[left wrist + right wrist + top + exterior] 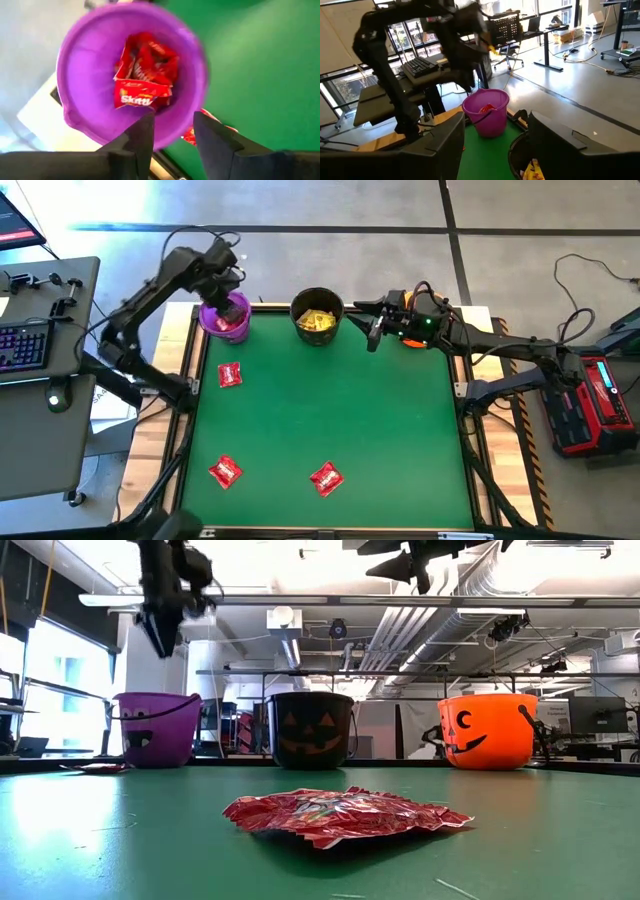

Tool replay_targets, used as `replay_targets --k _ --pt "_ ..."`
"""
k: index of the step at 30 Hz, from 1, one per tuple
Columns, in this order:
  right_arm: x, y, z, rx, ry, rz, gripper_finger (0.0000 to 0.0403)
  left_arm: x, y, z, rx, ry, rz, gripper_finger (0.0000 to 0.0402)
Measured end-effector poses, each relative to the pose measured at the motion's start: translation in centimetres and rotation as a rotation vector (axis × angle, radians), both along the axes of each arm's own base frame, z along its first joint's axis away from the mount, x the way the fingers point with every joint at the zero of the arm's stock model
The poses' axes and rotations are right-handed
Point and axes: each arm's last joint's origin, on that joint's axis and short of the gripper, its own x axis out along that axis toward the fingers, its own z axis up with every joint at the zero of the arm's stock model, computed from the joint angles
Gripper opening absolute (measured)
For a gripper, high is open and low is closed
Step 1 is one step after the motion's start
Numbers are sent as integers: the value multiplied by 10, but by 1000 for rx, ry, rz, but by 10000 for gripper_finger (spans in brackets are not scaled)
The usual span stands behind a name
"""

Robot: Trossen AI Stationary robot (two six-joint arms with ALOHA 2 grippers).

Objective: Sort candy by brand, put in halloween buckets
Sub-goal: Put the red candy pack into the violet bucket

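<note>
While your left claw [232,298] hung parted and empty over the purple plastic bucket [224,319] of red packets, the next glossy red candy packet [230,375] lay just nearer on the green counter [340,410]; your open right claw [368,326] was farther.

I see bright daylight glaring off the floor [300,210] beyond the surface's [330,390] far edge. My left wrist view blurs the purple bucket [75,75]; overhead lights wash out the ceiling.
</note>
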Motion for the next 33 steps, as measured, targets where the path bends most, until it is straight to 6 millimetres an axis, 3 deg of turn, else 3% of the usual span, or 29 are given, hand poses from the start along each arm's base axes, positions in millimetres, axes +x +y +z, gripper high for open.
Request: replay_targets --k 4,8,19,25,33 --pt "0 0 0 -2 1 0 205 -1 -35 22 43 -64 -126 133" --pt "0 0 0 -15 6 1 205 -2 -66 25 47 -108 -213 133" --pt "0 0 0 -14 6 1 205 -25 -134 -35 -84 -76 -340 135" --pt "0 0 0 -14 6 1 205 -25 -150 -59 -104 -69 -373 158" --pt "0 0 0 -14 6 1 205 2 -150 -81 -99 -130 -298 194"
